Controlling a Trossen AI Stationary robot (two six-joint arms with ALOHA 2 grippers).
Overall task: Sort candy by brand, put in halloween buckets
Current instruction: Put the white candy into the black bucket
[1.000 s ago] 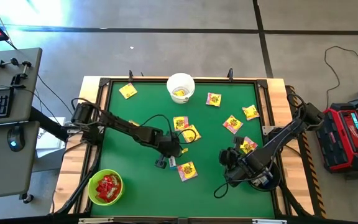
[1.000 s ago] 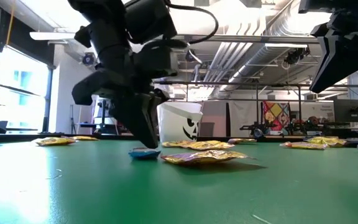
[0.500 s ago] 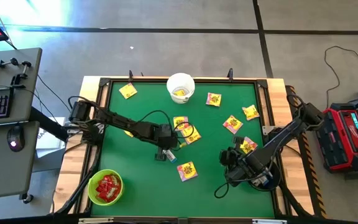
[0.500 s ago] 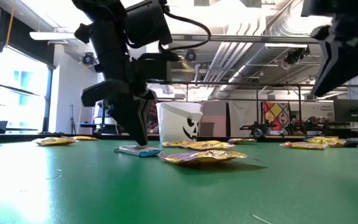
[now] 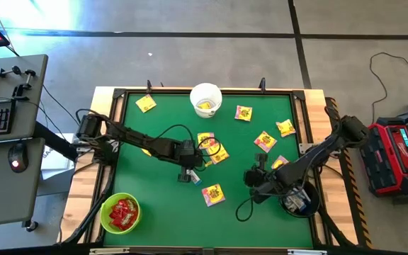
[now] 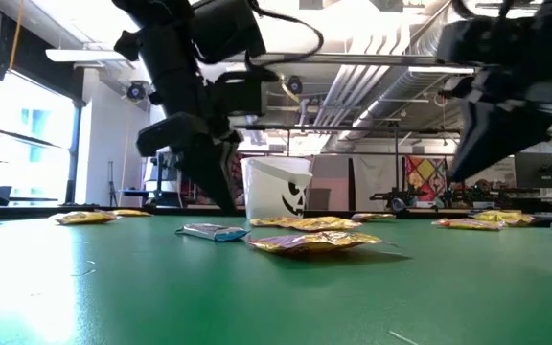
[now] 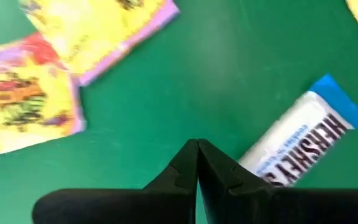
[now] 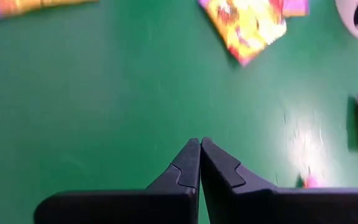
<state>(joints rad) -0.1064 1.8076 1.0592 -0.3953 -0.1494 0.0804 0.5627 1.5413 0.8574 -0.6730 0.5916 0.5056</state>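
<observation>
The green table [image 5: 154,205] is seen with yellow packets [image 5: 213,193] scattered across its middle and far right. A white bucket [image 5: 206,99] is placed at the far edge, a lime green bucket [image 5: 120,214] holding red packets at the near left corner, and a black bucket [image 5: 300,201] near the right edge. The left gripper [image 7: 197,151] is held with fingers together just beside a white-and-blue bar [image 7: 300,138] lying flat on the table. The right gripper [image 8: 200,148] is pressed together, empty, over bare green.

A robotics lab: exposed ceiling ducts [image 6: 391,57], workbenches, a keyboard desk [image 5: 9,134].
</observation>
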